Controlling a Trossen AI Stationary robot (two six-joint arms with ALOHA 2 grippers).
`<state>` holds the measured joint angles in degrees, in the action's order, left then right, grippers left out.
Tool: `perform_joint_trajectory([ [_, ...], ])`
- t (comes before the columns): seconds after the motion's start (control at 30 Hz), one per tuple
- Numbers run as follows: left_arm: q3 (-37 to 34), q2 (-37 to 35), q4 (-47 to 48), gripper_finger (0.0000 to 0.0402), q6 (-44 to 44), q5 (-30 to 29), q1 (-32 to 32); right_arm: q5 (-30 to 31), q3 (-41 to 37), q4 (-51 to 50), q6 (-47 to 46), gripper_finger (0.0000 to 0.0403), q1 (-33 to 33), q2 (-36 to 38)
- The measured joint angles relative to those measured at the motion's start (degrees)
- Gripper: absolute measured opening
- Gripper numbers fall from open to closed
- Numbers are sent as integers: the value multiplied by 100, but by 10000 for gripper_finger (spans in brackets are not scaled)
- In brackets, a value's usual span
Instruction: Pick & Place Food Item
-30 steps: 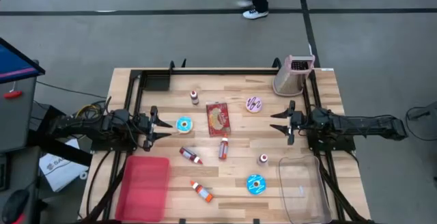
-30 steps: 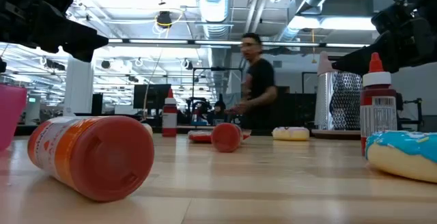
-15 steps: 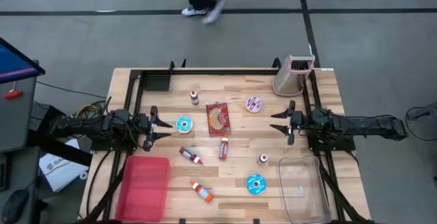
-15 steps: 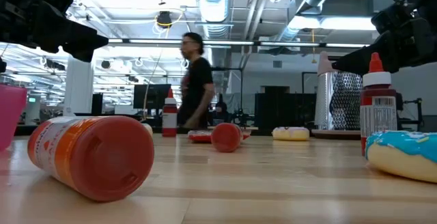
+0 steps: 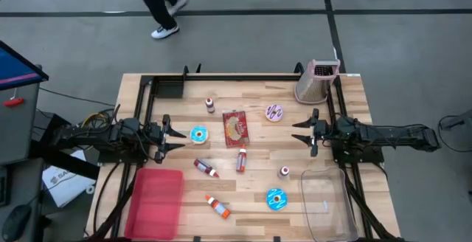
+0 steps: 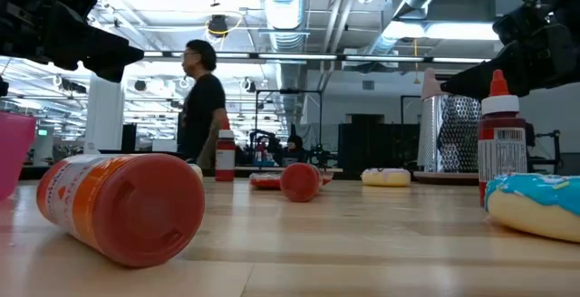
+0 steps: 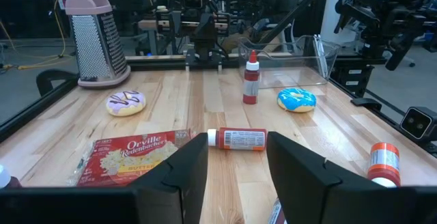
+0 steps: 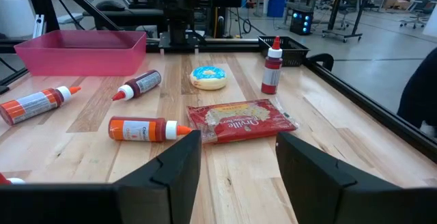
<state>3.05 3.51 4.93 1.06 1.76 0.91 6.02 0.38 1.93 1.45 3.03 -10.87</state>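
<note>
The bench (image 5: 258, 87) carried all items, with a person (image 6: 201, 107) walking beyond its far edge. A pink bin (image 5: 155, 201) sat at the near left corner and a clear bin (image 5: 324, 205) at the near right. A grater (image 5: 317, 82) stood at the far right corner. The popcorn bag (image 5: 236, 128) lay flat near the centre. The left pincer (image 5: 177, 134) hovered at the left edge, released and empty, just beside a blue donut (image 5: 198, 134). The right pincer (image 5: 299, 133) hovered at the right edge, also released and empty. A second blue donut (image 5: 276, 198) lay beside the clear bin, and a pink donut (image 5: 275, 112) near the grater. Sauce bottles lay scattered: one (image 5: 241, 159) below the popcorn bag, another (image 5: 206, 168) to its left, a third (image 5: 217, 206) near the front edge.
</note>
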Motion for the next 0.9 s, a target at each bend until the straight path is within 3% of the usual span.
perform_joint_trajectory([
  [0.2,0,2,-32,145,11,-11,-2,0,0,0,-1,182,2,0],
  [0.3,0,4,-480,145,17,-134,-2,0,0,0,0,182,0,1],
  [0.43,0,6,-1383,145,-262,-153,-2,-1,-1,0,-1,182,1,1],
  [0.57,5,0,-2702,145,-2028,-191,-2,0,-2,0,0,182,0,0],
  [0.63,5,2,-3292,145,-2460,-231,-2,0,-1,4,-1,182,0,0],
  [0.9,4,213,-5557,145,-2498,-184,-2,-47,0,500,250,182,-35,0],
])
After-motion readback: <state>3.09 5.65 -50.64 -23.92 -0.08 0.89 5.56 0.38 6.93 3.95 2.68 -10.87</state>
